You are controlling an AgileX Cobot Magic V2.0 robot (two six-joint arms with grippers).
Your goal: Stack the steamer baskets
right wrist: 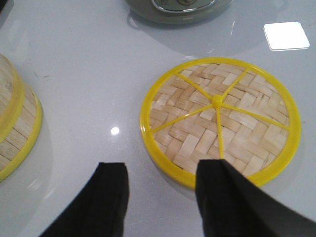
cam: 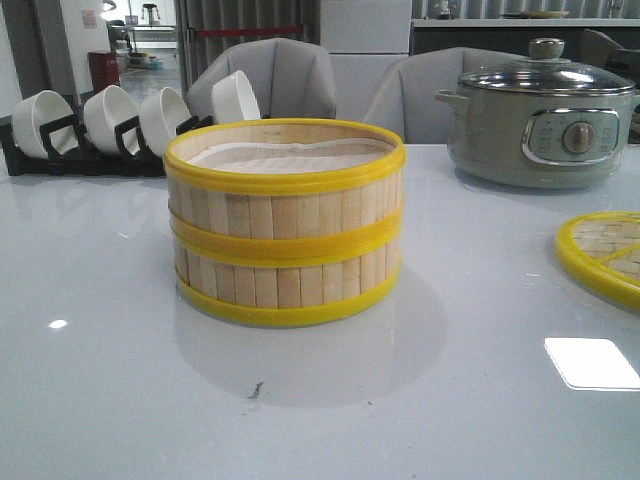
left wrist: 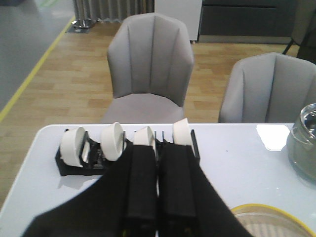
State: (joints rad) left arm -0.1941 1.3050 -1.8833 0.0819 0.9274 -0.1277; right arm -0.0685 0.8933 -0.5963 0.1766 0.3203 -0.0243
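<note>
we count two steamer baskets (cam: pixel 285 225) stacked, one lid (right wrist: pixel 220 120) right of the stack, one electric pot (cam: pixel 540 115) behind the lid, four white bowls (cam: pixel 140 118) in one rack (cam: pixel 85 160) left-behind the stack, two chairs (left wrist: pixel 150 64).

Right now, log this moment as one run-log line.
two yellow-rimmed bamboo steamer baskets: stacked | left gripper: shut, empty | right gripper: open over flat woven yellow-rimmed lid

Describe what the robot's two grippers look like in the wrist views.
Both are plain matte black. The left gripper shows two long, flat, rectangular bars side by side, widening into a dark body at the base. The right gripper shows two broad, blunt, squared-off tips. No cables, markings or labels are visible on either, and the arms themselves are out of view.
</note>
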